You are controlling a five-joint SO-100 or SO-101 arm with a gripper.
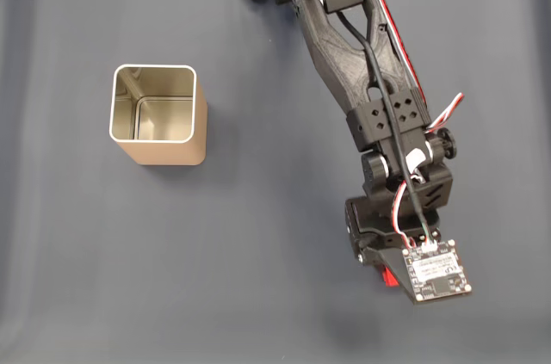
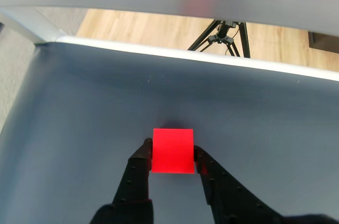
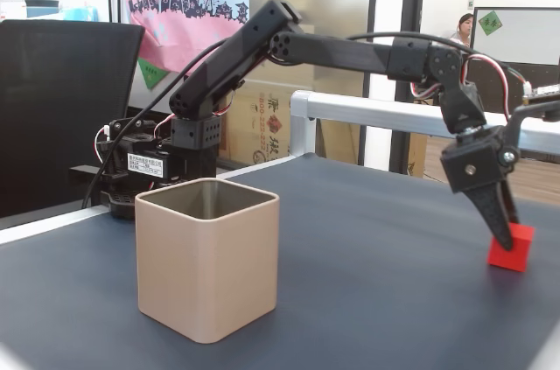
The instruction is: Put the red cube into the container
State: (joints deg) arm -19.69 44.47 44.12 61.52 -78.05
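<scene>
Grasp step: claw [image 2: 172, 156] clamped on red cube [image 2: 172, 151] at counter [image 1: 258, 278] level; next lift, carry over tin container [image 1: 157, 114]

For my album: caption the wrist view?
Black gripper closes around the red cube on dark blue table.

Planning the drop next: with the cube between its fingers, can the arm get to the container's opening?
Probably yes. The gripper brackets the red cube, the container stands upright with its mouth open, and bare table lies between them.
</scene>
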